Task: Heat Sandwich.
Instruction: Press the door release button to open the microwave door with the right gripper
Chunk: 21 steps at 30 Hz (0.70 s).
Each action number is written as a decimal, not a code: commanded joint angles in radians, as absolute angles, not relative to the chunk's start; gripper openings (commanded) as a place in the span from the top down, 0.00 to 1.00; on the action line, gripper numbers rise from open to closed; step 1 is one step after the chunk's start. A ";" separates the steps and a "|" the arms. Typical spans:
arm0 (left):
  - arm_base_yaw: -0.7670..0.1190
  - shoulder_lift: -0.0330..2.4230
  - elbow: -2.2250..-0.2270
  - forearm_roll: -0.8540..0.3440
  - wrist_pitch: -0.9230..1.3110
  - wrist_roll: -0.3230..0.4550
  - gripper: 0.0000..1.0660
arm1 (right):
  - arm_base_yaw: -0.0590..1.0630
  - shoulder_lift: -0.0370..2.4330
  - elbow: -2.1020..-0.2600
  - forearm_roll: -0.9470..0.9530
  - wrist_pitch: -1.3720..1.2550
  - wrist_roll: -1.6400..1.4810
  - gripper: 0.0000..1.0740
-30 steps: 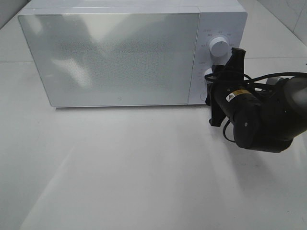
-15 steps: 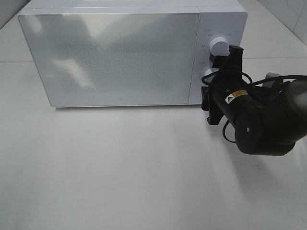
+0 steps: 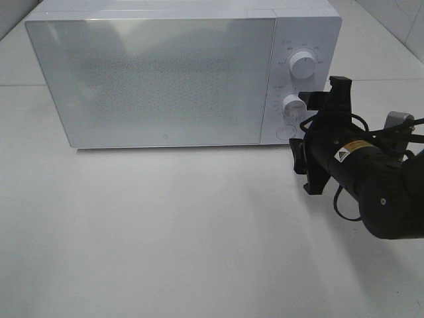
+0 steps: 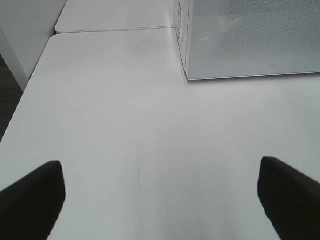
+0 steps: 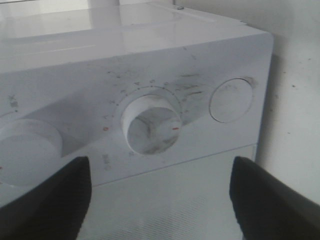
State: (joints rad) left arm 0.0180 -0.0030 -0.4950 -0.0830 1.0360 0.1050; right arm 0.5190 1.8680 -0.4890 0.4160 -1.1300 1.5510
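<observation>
High view looks down on microwave (image 3: pixel 159 79) front and table (image 3: pixel 165 232). Left wrist, low over table, sees door (image 4: pixel 250 40) corner. Right wrist close up on dials (image 5: pixel 152 124).

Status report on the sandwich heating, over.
Left gripper open over table. Right gripper open, facing the microwave, lower dial untouched. Door shut, sandwich not in view. Nothing in the way.

The counter (image 3: pixel 165 225) is white and smooth, with a faint sheen in broad pale bands under soft, even light. A thin seam (image 3: pixel 20 85) crosses it toward the back. In the left wrist view its corner is rounded. A second white slab (image 4: pixel 115 17) lies just behind a narrow joint. Dark floor (image 4: pixel 6 100) shows past the edge, beside a white panel (image 4: pixel 25 35). White tiles (image 3: pixel 397 20) fill the far right corner.
</observation>
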 commanded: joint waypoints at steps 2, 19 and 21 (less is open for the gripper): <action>0.020 -0.031 -0.494 -0.094 1.029 0.096 0.06 | 0.512 1.789 -0.450 0.392 -1.031 1.461 0.29; 0.020 -0.031 -0.494 -0.094 1.029 0.096 0.06 | 0.432 1.502 -0.433 0.315 -0.430 0.786 0.31; 0.020 -0.031 -0.494 -0.094 1.029 0.096 0.06 | 0.428 1.491 -0.433 0.315 -0.394 0.736 0.31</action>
